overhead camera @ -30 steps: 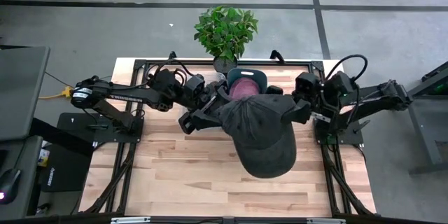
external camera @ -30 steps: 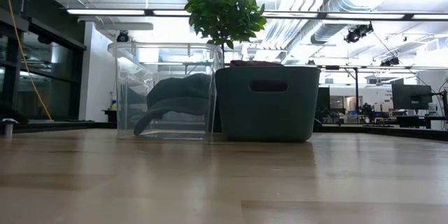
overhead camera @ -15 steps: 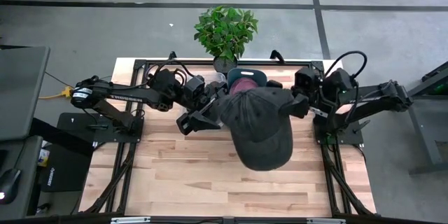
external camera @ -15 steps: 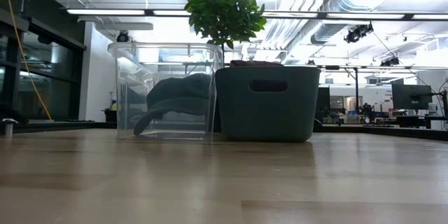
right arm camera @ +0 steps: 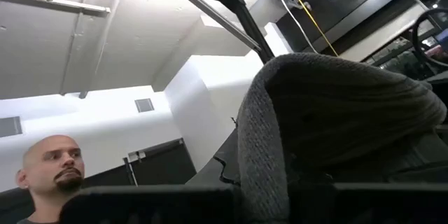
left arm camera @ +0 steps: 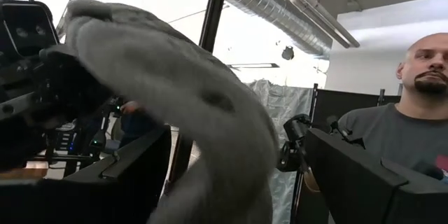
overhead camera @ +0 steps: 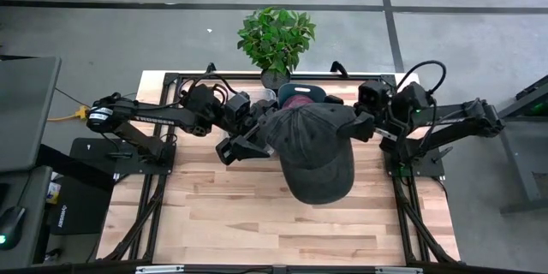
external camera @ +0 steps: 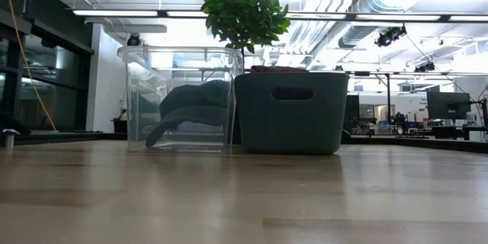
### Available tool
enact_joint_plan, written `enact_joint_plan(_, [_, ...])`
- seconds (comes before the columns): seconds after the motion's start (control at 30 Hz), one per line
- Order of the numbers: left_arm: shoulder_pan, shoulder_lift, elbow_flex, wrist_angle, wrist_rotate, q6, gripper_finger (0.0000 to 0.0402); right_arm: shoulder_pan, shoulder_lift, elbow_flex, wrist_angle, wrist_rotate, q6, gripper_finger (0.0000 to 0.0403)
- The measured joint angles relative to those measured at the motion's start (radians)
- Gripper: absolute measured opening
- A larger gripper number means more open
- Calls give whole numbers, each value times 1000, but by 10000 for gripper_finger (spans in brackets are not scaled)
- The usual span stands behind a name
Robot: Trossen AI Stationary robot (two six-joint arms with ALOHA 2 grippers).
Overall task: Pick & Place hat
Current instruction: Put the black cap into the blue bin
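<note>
1. Left arm (overhead camera: pixel 154 116): black jointed links, with a white label strip near its outer end.
2. Right arm (overhead camera: pixel 454 120): black links of matching build; a black cable loops above its wrist block.
3. Left gripper fingers (left arm camera: pixel 364 182): broad, flat, matte black, straight-edged.

Grey floor (overhead camera: pixel 128 38) with dark seams, ceiling light strips (external camera: pixel 229 14) — exposed ductwork (external camera: pixel 366 15)

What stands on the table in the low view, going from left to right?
Clear plastic bin with a dark hat inside, then the potted plant rising behind, then the dark grey basket.
</note>
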Motion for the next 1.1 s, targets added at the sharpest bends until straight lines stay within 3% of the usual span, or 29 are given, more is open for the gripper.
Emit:
enact_joint_plan(0.83, [0,0,0,-6,-116,-209,310,-45,46,0,32,-6,35,5])
enact_joint_plan(0.97, [0,0,0,-6,-132,-209,282,-45,46,0,31,-7,33,5])
enact_joint_plan(1.1, [0,0,0,-7,-134,-209,218,-45,46,0,31,-10,28,4])
